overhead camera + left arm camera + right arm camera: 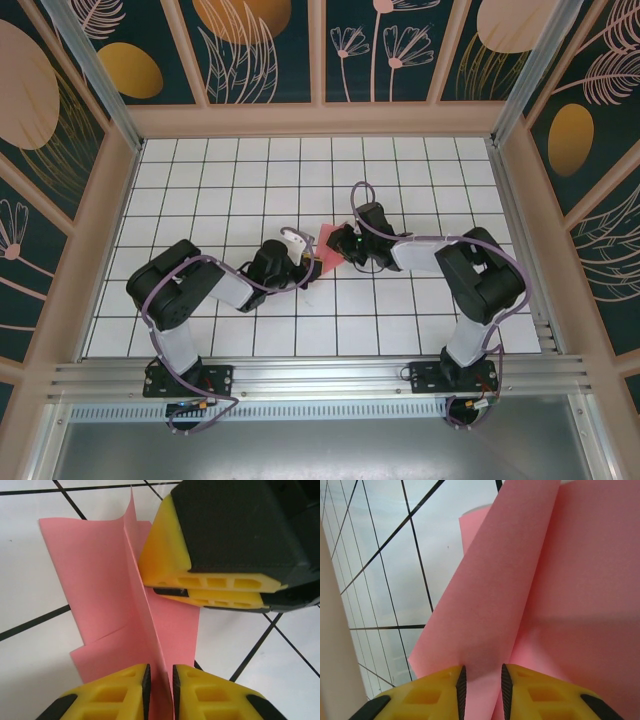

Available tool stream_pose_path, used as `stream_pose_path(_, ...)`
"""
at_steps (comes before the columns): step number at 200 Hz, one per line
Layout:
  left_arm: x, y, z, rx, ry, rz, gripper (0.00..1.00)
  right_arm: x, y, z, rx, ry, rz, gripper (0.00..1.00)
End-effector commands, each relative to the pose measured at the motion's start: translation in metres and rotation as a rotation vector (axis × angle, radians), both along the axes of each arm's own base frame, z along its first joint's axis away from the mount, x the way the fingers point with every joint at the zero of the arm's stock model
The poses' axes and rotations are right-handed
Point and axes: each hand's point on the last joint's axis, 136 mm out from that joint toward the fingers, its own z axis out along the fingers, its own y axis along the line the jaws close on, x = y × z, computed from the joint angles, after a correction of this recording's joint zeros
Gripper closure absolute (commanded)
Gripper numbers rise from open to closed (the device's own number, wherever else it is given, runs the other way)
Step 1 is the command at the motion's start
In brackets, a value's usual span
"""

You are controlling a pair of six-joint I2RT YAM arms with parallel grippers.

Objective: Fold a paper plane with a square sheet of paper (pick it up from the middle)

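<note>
Paper (327,252) between left end effector (308,265), right end effector (341,243).

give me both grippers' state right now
left gripper: barely open, paper between its jaws
right gripper: barely open, paper between its jaws

You're looking at a paper plane (100,590) of thin, matt salmon-pink paper, smooth apart from its sharp creases, while the table (30,595) shows you smooth white tiles with a faint sheen and dark lines. The left gripper (160,675) has fingers (115,697) of moulded yellow plastic, satin and hollow-ribbed, faced with matt black pads (146,685). The rail (320,373) at your near edge is brushed bare metal.
</note>
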Motion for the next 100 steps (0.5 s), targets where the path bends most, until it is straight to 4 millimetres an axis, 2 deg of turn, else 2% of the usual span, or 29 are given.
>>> stream_pose_path(1,0.003,-0.004,-0.001,-0.021,0.054,-0.001,0.75,0.001,0.001,-0.004,0.013,0.0,0.011,0.7)
stream_pose_path(45,0.013,-0.002,0.001,-0.025,0.096,0.026,0.69,-0.001,0.0,-0.009,0.005,0.011,0.012,0.67)
stream_pose_path(100,0.017,-0.001,-0.013,0.022,0.165,0.038,0.7,0.0,-0.001,-0.01,0.004,0.01,0.011,0.66)
